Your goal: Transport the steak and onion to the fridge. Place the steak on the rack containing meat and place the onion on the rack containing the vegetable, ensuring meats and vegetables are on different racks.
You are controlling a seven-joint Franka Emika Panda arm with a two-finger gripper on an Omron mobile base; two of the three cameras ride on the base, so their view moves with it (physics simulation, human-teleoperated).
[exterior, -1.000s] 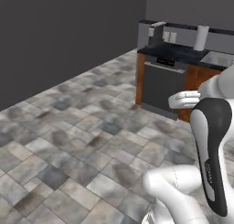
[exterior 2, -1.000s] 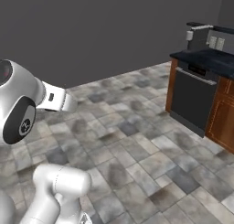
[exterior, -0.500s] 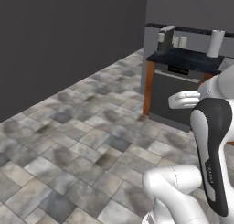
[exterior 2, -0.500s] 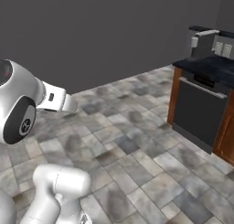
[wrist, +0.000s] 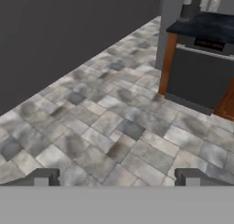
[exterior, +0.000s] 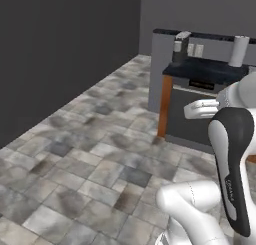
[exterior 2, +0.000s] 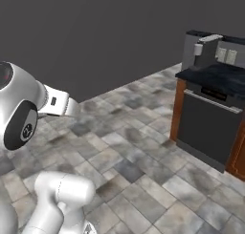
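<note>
While the gripper sat spread with nothing between its tips, only tiled floor and a dark oven lay ahead (steak, onion, fridge unseen); the task looked barely started.

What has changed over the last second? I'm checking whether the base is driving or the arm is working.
The whole picture has shifted in both base views, so the base has moved: the dark oven counter now sits further right in the left base view and looms larger. The arm keeps its folded pose. The gripper has its jaws apart with nothing between them. Nothing was taken or released.
</note>
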